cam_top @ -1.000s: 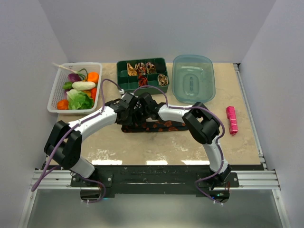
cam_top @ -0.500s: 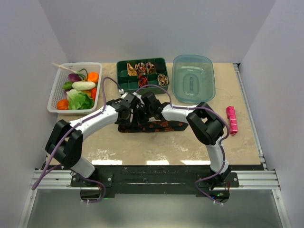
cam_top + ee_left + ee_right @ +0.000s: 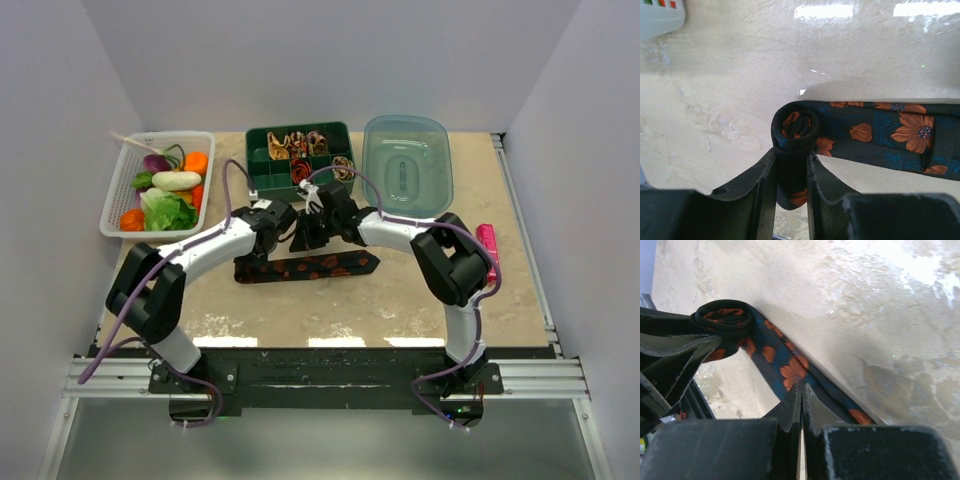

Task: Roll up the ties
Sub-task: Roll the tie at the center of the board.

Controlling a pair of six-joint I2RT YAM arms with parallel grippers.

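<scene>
Both grippers moved apart; left gripper (image 3: 791, 157) clamps the coiled black orange-flowered fabric tie (image 3: 875, 125), right gripper (image 3: 802, 389) closed.

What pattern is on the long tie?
The tie: orange flowers on dark blue, clearest in left wrist view.

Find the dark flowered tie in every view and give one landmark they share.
Top external: the tie lies stretched across mid-table.
Left wrist: tie runs from a coil at centre to the right edge.
Right wrist: tie runs diagonally from a coil at upper left to bottom centre.
Landmark: the left gripper clamped on the coil.
</scene>
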